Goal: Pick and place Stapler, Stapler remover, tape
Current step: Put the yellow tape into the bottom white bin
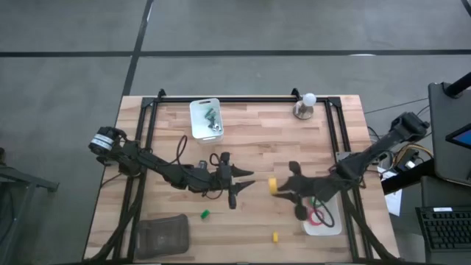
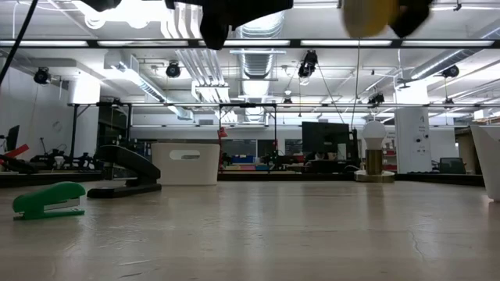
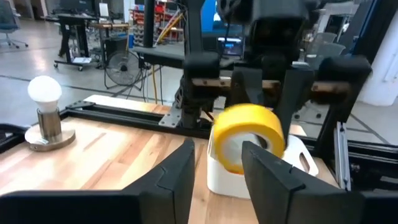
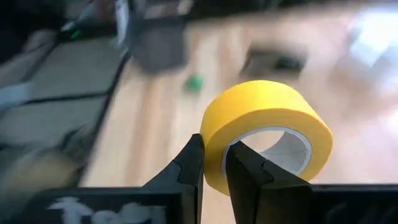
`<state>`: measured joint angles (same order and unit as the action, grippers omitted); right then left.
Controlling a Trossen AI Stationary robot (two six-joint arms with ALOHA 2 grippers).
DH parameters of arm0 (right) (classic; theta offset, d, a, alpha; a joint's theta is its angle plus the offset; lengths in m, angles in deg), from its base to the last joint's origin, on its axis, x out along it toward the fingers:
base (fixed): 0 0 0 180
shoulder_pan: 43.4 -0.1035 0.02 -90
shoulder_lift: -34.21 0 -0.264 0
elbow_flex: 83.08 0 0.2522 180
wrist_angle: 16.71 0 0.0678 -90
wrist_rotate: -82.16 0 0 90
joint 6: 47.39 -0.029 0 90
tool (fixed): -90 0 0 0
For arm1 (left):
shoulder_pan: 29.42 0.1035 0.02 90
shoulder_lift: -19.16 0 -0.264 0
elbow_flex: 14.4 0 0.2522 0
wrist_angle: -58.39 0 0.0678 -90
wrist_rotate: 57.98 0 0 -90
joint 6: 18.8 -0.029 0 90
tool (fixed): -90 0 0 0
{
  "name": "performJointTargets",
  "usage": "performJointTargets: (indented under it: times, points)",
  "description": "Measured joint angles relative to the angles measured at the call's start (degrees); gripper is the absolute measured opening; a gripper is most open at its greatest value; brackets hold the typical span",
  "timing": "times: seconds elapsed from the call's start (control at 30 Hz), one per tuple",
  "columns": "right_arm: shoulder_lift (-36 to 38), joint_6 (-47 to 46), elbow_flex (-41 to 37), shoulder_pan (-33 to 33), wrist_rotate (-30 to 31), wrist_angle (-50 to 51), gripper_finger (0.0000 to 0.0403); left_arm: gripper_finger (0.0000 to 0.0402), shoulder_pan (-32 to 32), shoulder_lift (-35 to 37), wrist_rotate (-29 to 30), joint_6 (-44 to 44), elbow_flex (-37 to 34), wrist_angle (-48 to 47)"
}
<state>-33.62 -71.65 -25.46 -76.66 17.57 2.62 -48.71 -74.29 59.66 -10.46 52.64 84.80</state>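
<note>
One ring-shaped roll of yellow tape [image 4: 267, 134] is pinched through its wall by the right end effector [image 1: 282, 187], mid-frame above the bench [image 1: 257, 132]. We fear this thin grip lets it swing and drop outside the white tray [image 1: 333, 227]. The left end effector [image 1: 237, 187] waits, fingers spread.

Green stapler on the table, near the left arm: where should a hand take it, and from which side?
Come straight down and pinch the green stapler across its narrow sides at mid-length. It lies flat and apart from other things. The left hand looks open and near; the right hand holds the yellow tape.
</note>
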Motion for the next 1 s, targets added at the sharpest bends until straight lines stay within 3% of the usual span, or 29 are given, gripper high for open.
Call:
performJointTargets:
  times: [0.13,0.3,0.47,0.73,1.0]
  points:
    - [3.7,-16.3,0.0,-1.6,-10.8,12.6,0.0044,0.0136,0.0,0.0,0.0,0.3,0.0,-0.5]
    - [4.4,-32.7,0.0,-5.7,-17.3,26.2,0.0044,0.0136,0.0,0.0,0.1,0.4,0.0,-0.3]
    - [3.6,-43.6,0.0,-10.7,-22.5,31.1,0.0044,0.0136,0.0,0.0,0.1,0.7,0.0,-0.3]
    - [2.3,-57.3,0.0,-17.2,-25.3,33.0,0.0044,0.0136,0.0,0.0,0.1,0.7,0.0,-0.3]
    - [-3.4,-59.3,0.0,-17.4,-29.1,34.4,0.0045,0.0136,0.0,0.0,0.1,0.8,0.0,-0.3]
